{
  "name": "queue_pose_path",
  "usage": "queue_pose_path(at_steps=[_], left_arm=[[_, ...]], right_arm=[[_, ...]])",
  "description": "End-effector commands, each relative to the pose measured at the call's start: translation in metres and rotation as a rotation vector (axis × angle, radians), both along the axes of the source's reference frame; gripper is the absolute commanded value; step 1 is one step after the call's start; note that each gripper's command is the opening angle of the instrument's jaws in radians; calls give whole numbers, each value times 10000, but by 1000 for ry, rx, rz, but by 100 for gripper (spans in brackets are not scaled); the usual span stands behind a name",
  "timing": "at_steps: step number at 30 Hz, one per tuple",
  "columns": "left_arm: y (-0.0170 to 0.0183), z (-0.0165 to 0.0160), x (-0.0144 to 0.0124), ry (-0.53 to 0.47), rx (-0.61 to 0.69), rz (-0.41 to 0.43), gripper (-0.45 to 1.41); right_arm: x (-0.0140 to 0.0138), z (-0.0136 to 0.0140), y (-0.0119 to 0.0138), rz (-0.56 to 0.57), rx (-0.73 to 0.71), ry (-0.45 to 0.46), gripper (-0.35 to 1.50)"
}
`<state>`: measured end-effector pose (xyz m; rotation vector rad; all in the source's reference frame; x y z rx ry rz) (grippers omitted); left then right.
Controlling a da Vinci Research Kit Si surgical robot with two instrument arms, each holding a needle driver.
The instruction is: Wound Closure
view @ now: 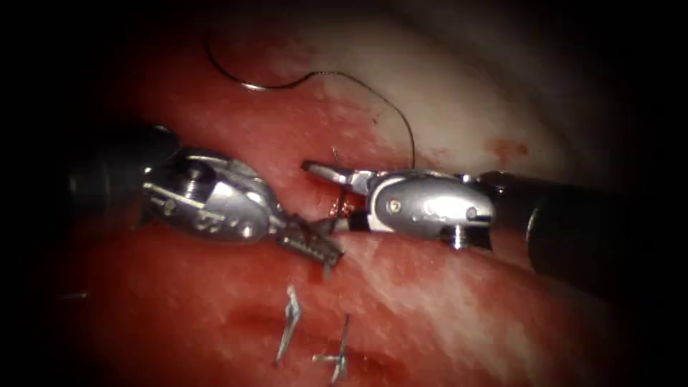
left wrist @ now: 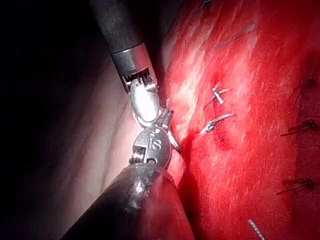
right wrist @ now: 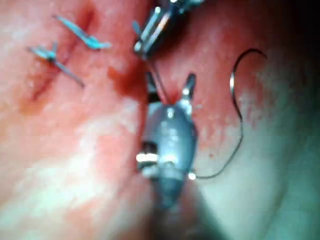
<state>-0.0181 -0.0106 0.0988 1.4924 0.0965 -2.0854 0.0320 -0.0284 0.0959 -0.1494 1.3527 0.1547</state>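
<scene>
The right tool [view: 337, 197] comes in from the right with its jaws spread apart; in the right wrist view they form an open fork [right wrist: 169, 85] with a thin dark line, needle or thread, I cannot tell which, running between them toward the other tool. The left tool [view: 315, 244] meets it at the cut [view: 337, 208], its jaws apparently closed on something small and dark at the tip, though what it grips is too small to name. The needle itself I cannot pick out with any certainty. The thread [view: 315, 75] loops loosely across the pale tissue [view: 444, 93] above the right tool and drops behind its wrist. Below the tools, cut ends of thread [view: 287, 333] stand up from the tissue beside the lower stretch of the cut, which suggests earlier stitches are already tied and trimmed, while the gap between the tips looks unclosed, so work remains there. Red fluid [view: 505, 150] stains the surface. Room is tight between the two tips, which nearly touch; the pale tissue above lies open and free.
</scene>
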Motion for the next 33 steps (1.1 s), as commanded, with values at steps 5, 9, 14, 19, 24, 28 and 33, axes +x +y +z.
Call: queue_pose_path(at_steps=[5, 9, 14, 19, 24, 28, 33], left_arm=[[2, 4, -3, -1, -2, 2, -45], [1, 2, -4, 0, -2, 1, -45], [0, 0, -4, 1, -1, 0, -45], [-1, -1, -2, 0, -2, 2, -45], [-2, -2, 1, 0, -1, 3, -45], [3, -6, 12, 7, -5, -3, -45], [43, -7, 34, 65, -12, -60, -45]], right_arm=[[26, 12, -1, -10, -8, 8, 148], [28, 12, -1, -10, -8, 8, 148], [21, 15, -7, -117, -40, 18, 5], [20, 23, -7, -141, -66, -49, -35], [17, 24, -5, -141, -65, -49, -35], [-2, 13, -6, -19, -43, 1, 145], [-75, -18, -6, 40, -19, 33, 148]])
